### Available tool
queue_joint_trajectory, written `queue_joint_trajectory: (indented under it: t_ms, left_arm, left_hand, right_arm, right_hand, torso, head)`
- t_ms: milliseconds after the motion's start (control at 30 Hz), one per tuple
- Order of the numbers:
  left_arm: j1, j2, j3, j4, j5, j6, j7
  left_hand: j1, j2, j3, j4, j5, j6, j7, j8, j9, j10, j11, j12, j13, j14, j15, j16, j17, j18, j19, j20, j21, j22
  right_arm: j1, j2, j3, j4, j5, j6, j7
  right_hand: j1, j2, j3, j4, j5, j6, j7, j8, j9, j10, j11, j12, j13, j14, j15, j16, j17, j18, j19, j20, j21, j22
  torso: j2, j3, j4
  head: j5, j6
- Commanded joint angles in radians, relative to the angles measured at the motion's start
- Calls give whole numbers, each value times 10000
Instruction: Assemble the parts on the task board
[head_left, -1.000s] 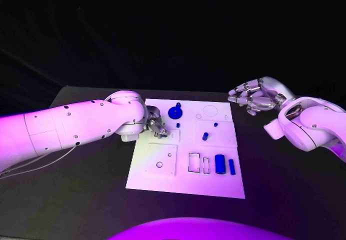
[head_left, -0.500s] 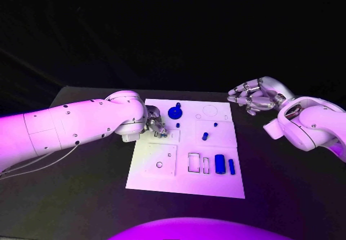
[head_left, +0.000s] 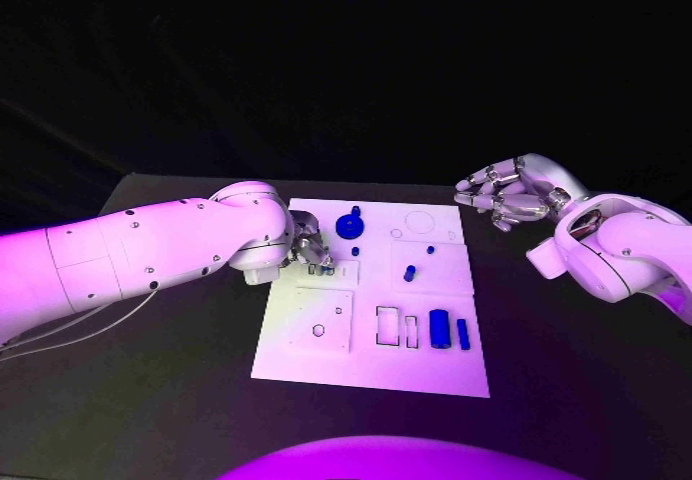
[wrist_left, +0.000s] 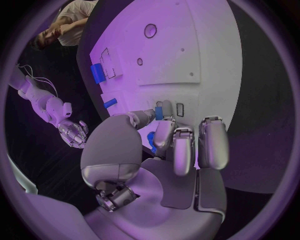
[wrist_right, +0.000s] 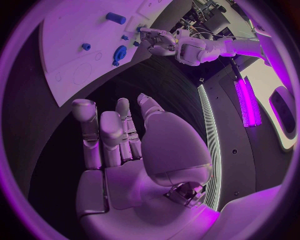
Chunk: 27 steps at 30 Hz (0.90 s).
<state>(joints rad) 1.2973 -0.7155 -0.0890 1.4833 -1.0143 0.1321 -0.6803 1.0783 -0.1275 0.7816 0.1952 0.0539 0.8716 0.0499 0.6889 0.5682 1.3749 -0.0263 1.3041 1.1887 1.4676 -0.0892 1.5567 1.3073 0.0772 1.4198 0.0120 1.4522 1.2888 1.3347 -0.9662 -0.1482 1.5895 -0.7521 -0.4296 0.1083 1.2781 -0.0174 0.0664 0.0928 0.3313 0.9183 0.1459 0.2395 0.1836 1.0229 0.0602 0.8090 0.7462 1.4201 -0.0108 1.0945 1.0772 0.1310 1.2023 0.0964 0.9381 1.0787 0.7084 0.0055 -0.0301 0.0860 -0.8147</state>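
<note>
The white task board (head_left: 303, 370) lies mid-table. My left hand (head_left: 312, 254) is low over the board's left part. In the left wrist view its thumb and a finger pinch a small blue part (wrist_left: 162, 110) right beside a small rectangular slot (wrist_left: 180, 110). A blue round part with a knob (head_left: 351, 224) stands at the board's far end. A blue cylinder (head_left: 438, 328) and a blue bar (head_left: 463, 333) sit at the near right, next to two empty slots (head_left: 388, 325). My right hand (head_left: 505, 195) hovers off the board's far right corner, fingers apart, holding nothing.
Small blue pegs (head_left: 410, 271) stand in the board's middle. A ring-shaped hole (head_left: 319, 329) marks the near-left plate. Black table (head_left: 577, 360) surrounds the board on both sides and in front.
My left hand's fingers have shifted very slightly over the board's left part. The right arm has not moved.
</note>
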Motion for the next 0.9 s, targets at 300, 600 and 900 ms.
queue_joint_trajectory:
  t_ms: [300,600,900]
  left_arm:
    - [-21,21,-10,-16,797,37,301]
    - [8,-43,54,-57,1387,246,435]
    - [270,-59,89,-262,1841,881,456]
  left_hand:
    - [354,172,1278,-1222,35,8,30,-30,-21,9,46,-29,54,975,96,21,2452,-174,-4,91,-21,38]
    - [370,29,1357,-1479,28,177,-14,-24,-54,92,18,7,96,978,93,26,2460,-184,19,113,4,99]
    - [298,-152,1346,-1735,26,455,-93,-46,-33,246,-41,103,225,981,62,31,2468,-199,54,109,42,183]
  right_arm:
    - [-3,12,3,-10,-71,87,-3]
    - [-7,18,3,-19,-71,91,-2]
    - [-11,34,2,-37,-71,87,-6]
  right_hand:
    - [-77,8,8,66,52,-73,-2,32,-13,70,9,-28,-15,86,-9,-28,12,122,55,11,-57,-9]
    - [-70,-1,10,66,60,-73,-3,37,-16,71,8,-25,-26,91,-12,-34,14,121,66,9,-63,-11]
    - [-70,-1,10,66,60,-73,-3,37,-16,71,8,-25,-26,91,-12,-34,14,121,66,9,-63,-11]
  torso:
    - [1,-4,0]
    - [2,-3,-2]
    - [0,7,-6]
  head:
    - [-4,0]
    - [-7,-12]
    - [-5,7]
